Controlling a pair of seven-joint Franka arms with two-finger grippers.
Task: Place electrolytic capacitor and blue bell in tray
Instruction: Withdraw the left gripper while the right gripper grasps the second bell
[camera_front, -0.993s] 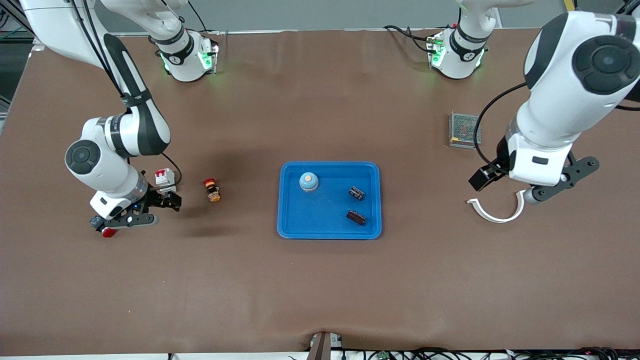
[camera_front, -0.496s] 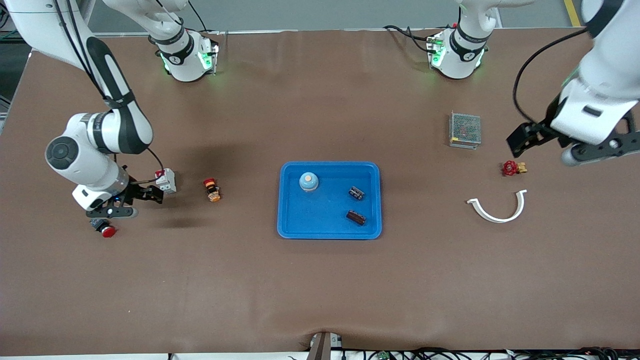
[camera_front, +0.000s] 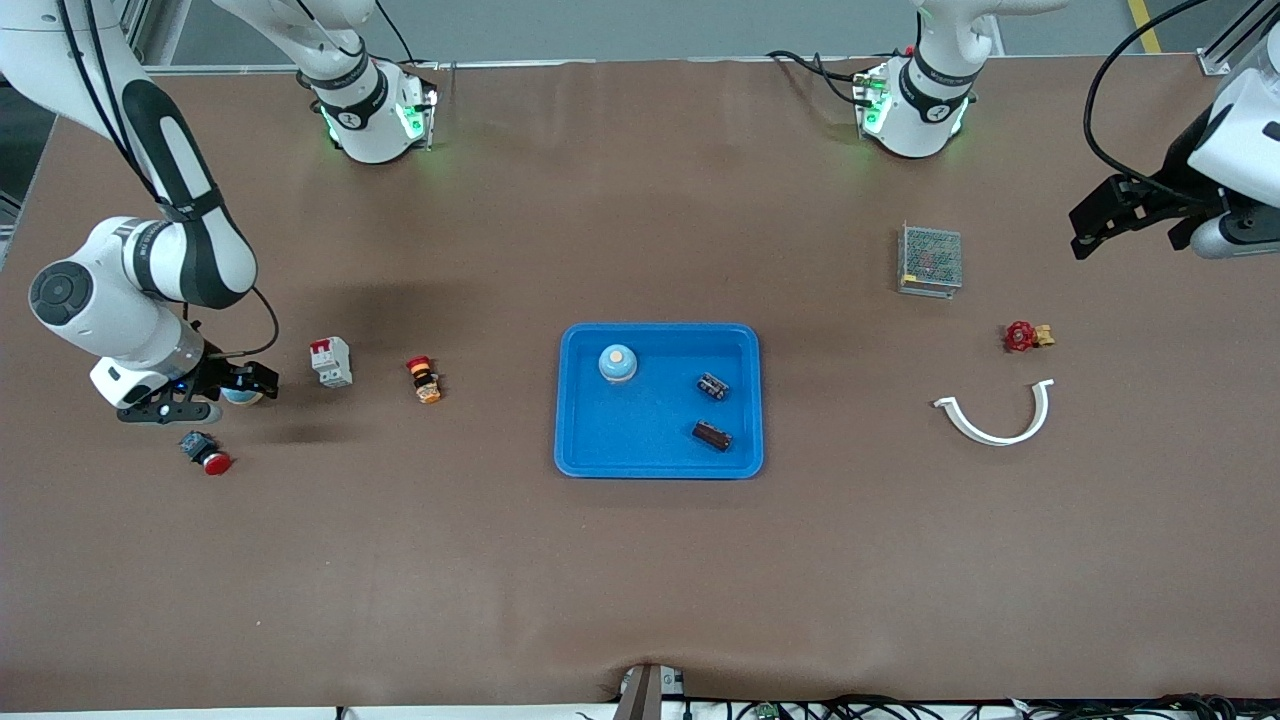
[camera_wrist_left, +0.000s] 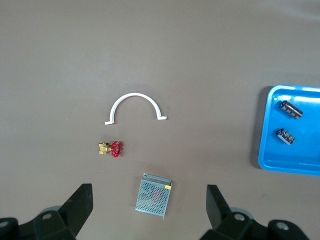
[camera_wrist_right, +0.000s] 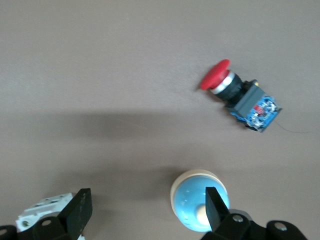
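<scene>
The blue tray (camera_front: 590, 440) lies mid-table. In it stand a blue bell (camera_front: 617, 363) and two dark electrolytic capacitors (camera_front: 712, 385) (camera_front: 712, 435), which also show in the tray's corner (camera_wrist_left: 290, 108) (camera_wrist_left: 285, 135). A second blue bell (camera_wrist_right: 192, 197) (camera_front: 240, 398) sits on the table toward the right arm's end. My right gripper (camera_front: 240, 380) (camera_wrist_right: 148, 205) hangs open and empty just above it, one finger (camera_wrist_right: 216, 207) over its edge. High over the left arm's end, my left gripper (camera_front: 1115, 215) (camera_wrist_left: 150, 202) is open and empty above the mesh box (camera_wrist_left: 154, 195).
Around the second bell lie a red push button (camera_front: 207, 455) (camera_wrist_right: 240, 95), a white breaker (camera_front: 331, 361) and a small orange-and-red switch (camera_front: 424, 380). Toward the left arm's end lie the mesh box (camera_front: 930, 259), a red valve (camera_front: 1025, 336) and a white arc (camera_front: 995, 415).
Both arms have swung outward from the tray. The left one rose toward its table end, uncovering the red valve. The right gripper passed the breaker and now hangs over the second bell.
</scene>
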